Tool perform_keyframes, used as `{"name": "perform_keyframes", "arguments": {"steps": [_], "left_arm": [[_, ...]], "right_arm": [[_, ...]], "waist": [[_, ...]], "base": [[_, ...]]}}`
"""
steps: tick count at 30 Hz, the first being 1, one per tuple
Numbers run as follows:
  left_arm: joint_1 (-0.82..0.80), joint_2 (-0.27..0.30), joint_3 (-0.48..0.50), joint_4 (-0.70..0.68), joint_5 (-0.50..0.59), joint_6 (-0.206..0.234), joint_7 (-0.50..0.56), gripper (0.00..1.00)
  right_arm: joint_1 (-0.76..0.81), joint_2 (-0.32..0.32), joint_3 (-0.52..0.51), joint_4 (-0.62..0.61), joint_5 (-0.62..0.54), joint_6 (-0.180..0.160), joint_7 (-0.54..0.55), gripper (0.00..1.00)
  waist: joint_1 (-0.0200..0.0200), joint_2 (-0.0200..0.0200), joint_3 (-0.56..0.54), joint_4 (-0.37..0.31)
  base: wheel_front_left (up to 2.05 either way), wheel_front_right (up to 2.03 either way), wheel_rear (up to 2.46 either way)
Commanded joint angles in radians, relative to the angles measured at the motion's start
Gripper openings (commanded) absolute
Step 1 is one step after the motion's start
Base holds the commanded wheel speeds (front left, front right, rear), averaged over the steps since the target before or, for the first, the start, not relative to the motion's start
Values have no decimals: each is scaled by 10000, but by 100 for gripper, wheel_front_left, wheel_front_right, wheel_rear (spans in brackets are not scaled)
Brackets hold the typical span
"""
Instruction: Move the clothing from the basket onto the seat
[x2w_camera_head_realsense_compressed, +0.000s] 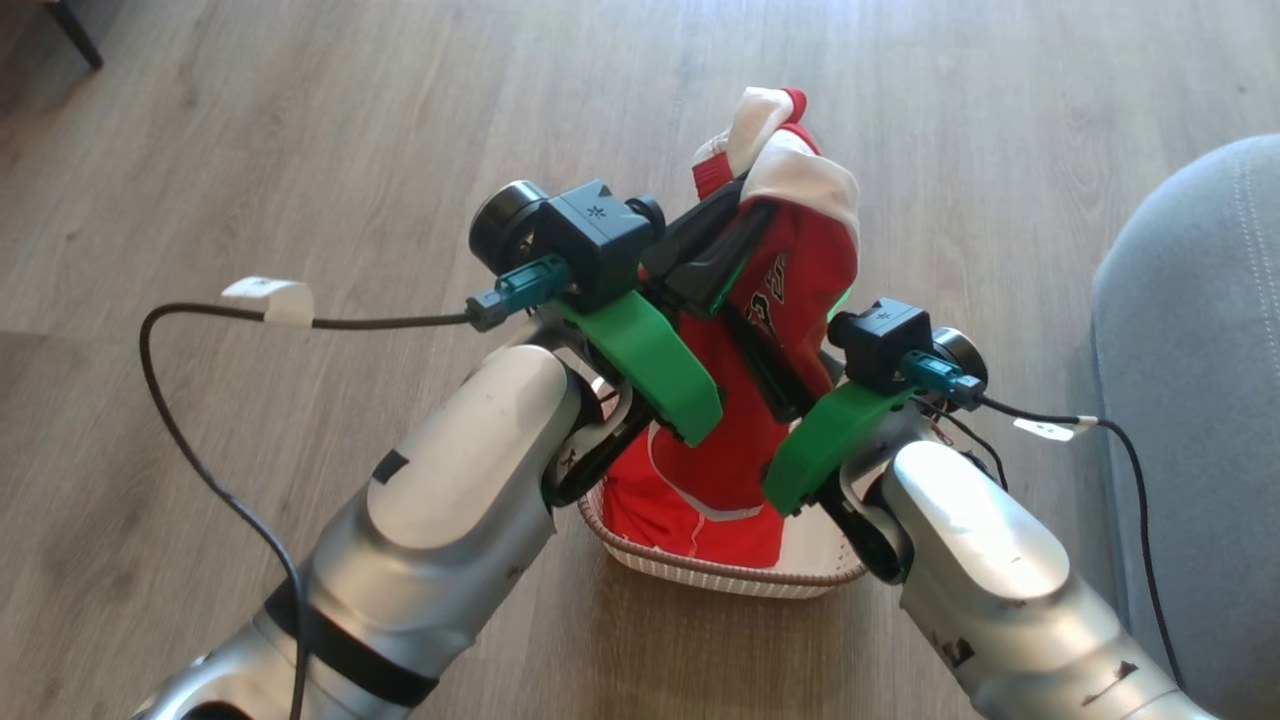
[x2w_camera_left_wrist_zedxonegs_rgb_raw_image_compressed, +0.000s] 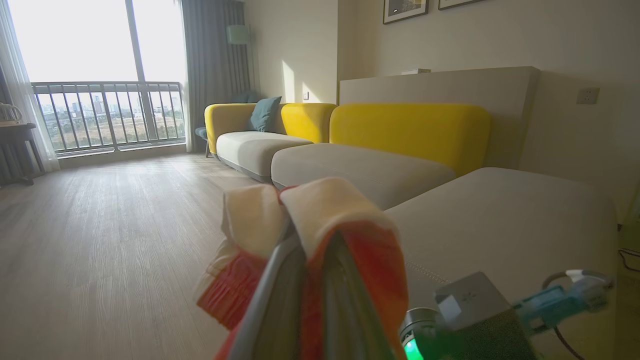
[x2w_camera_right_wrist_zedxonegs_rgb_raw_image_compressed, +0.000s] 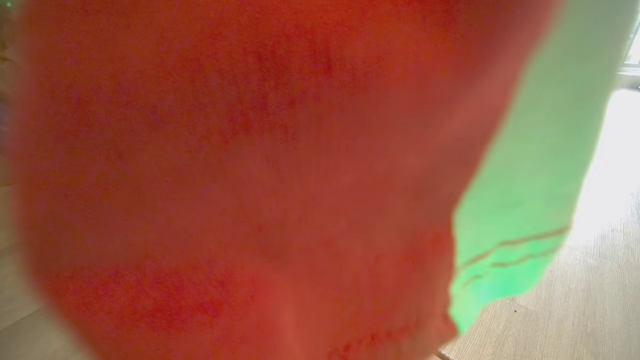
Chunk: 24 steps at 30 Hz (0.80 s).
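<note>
A red garment of the clothing (x2w_camera_head_realsense_compressed: 800, 270) with white trim and dark numbers hangs lifted above the basket (x2w_camera_head_realsense_compressed: 720, 580), its lower part still inside. My left gripper (x2w_camera_head_realsense_compressed: 745, 200) is shut on the top of it. In the left wrist view the clothing (x2w_camera_left_wrist_zedxonegs_rgb_raw_image_compressed: 370, 250) drapes over the closed left gripper (x2w_camera_left_wrist_zedxonegs_rgb_raw_image_compressed: 312, 235). Lower down, my right gripper (x2w_camera_head_realsense_compressed: 735, 315) lies as one narrow dark bar pressed into the red fabric. Blurred red clothing (x2w_camera_right_wrist_zedxonegs_rgb_raw_image_compressed: 250, 175) covers the right wrist view, hiding the fingers. The grey seat (x2w_camera_head_realsense_compressed: 1190, 330) is at the right; the seat (x2w_camera_left_wrist_zedxonegs_rgb_raw_image_compressed: 500, 220) lies ahead.
The basket stands on a wooden floor (x2w_camera_head_realsense_compressed: 300, 120). Black cables (x2w_camera_head_realsense_compressed: 170, 400) loop from both wrists. A dark furniture leg (x2w_camera_head_realsense_compressed: 75, 35) is at the far left. A yellow-backed sofa (x2w_camera_left_wrist_zedxonegs_rgb_raw_image_compressed: 410, 130) runs along the wall toward a balcony window (x2w_camera_left_wrist_zedxonegs_rgb_raw_image_compressed: 105, 75).
</note>
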Motion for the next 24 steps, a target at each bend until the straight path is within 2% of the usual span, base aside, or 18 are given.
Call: {"name": "perform_keyframes", "arguments": {"steps": [1, 2, 3, 4, 15, 24], "left_arm": [[-452, 120, 425, -234, 80, 60, -124, 0], [-425, 120, 465, -234, 119, 65, -124, 36], [-389, 120, 492, -224, 160, 63, -124, 83], [-342, 120, 499, -160, 167, 53, -124, 100], [-136, 120, 649, 569, 542, -101, -124, 100], [333, 121, 1000, 1200, 1053, -194, -124, 100]], "right_arm": [[-126, 175, -40, -336, 20, -2, -67, 0], [-114, 175, -103, -386, -6, -2, -67, 0], [-98, 175, -139, -433, -26, -2, -67, 0], [-86, 175, -177, -484, -47, -2, -67, 0], [4, 175, -749, -1025, -413, -2, -67, 0], [316, 175, -1504, -1684, -805, -2, -67, 0]], "waist": [[0, 0, 37, -90], [0, 0, 57, -134], [0, 0, 78, -180], [0, 0, 96, -228], [0, 0, 294, -752], [0, 0, 379, -1691]], "base": [[0, 0, 0], [0, 0, 0], [0, 0, 0], [0, 0, 0], [0, 0, 0], [0, 0, 0]]}}
